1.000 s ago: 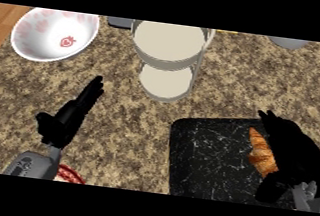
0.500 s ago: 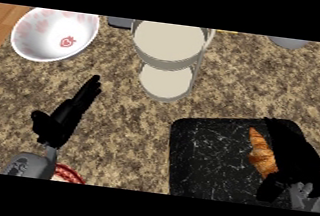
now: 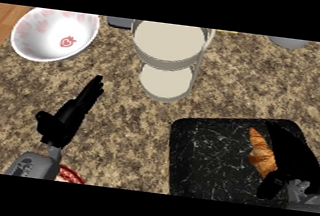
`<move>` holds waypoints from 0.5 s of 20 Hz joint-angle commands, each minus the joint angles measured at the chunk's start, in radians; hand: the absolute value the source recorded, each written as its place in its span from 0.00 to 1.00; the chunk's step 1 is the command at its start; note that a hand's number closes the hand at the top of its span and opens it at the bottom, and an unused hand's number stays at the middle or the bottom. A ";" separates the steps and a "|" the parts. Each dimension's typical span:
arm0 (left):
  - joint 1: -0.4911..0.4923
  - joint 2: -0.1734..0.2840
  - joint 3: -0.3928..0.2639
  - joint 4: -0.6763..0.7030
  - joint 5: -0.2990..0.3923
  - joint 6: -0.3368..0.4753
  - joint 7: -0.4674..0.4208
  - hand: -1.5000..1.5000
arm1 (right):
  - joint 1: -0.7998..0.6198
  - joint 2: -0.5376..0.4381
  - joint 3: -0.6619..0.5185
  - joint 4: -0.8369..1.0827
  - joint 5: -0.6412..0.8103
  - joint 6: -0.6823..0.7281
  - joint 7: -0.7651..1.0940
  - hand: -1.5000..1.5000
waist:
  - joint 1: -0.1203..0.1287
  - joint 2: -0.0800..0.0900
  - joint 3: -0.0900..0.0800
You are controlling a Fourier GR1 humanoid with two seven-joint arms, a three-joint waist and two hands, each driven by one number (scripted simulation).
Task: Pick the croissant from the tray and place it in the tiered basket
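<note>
Curling around the croissant (image 3: 261,154) on the tray (image 3: 209,156).
Right hand (image 3: 294,159) fingers (image 3: 270,186) grasping its right side; left hand (image 3: 69,114) released, well left.

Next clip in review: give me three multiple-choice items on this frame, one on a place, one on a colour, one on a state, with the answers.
1. Where does the croissant lie?
A. in the tiered basket
B. on the black tray
C. in the bowl

2. What colour is the pattern inside the bowl?
A. red
B. blue
C. green

3. How is the left hand?
A. curled round the croissant
B. open, fingers straight
C. pressing the tray

Answers:
1 B, it rests on the tray beside the right hand.
2 A, red marks on white.
3 B, it is extended over the counter, holding nothing.
</note>
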 commanded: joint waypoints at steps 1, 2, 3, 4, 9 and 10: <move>0.049 0.004 0.025 -0.026 -0.014 -0.029 -0.022 0.50 | 0.040 0.034 -0.013 0.050 0.067 -0.030 -0.075 0.00 | 0.001 0.000 0.000; -0.070 -0.019 0.040 0.058 -0.022 -0.017 0.003 0.50 | -0.044 0.053 -0.046 0.133 0.044 -0.010 -0.086 0.00 | 0.000 0.001 0.000; 0.058 -0.003 0.023 -0.055 -0.027 -0.034 -0.010 0.50 | 0.010 0.088 -0.009 0.023 0.075 0.019 -0.012 0.00 | 0.001 -0.001 0.000; -0.032 -0.026 0.034 -0.013 -0.026 -0.016 0.044 0.50 | -0.026 0.060 -0.056 0.155 0.076 -0.033 -0.132 0.00 | 0.001 0.000 0.000; 0.016 -0.027 0.044 -0.019 -0.032 -0.025 0.002 0.50 | 0.012 0.105 -0.066 0.131 0.064 -0.115 -0.221 1.00 | 0.000 0.000 0.000; 0.033 -0.047 0.010 -0.010 -0.057 -0.022 -0.022 0.50 | 0.002 0.071 -0.072 0.119 0.073 -0.133 -0.274 1.00 | -0.001 0.000 0.000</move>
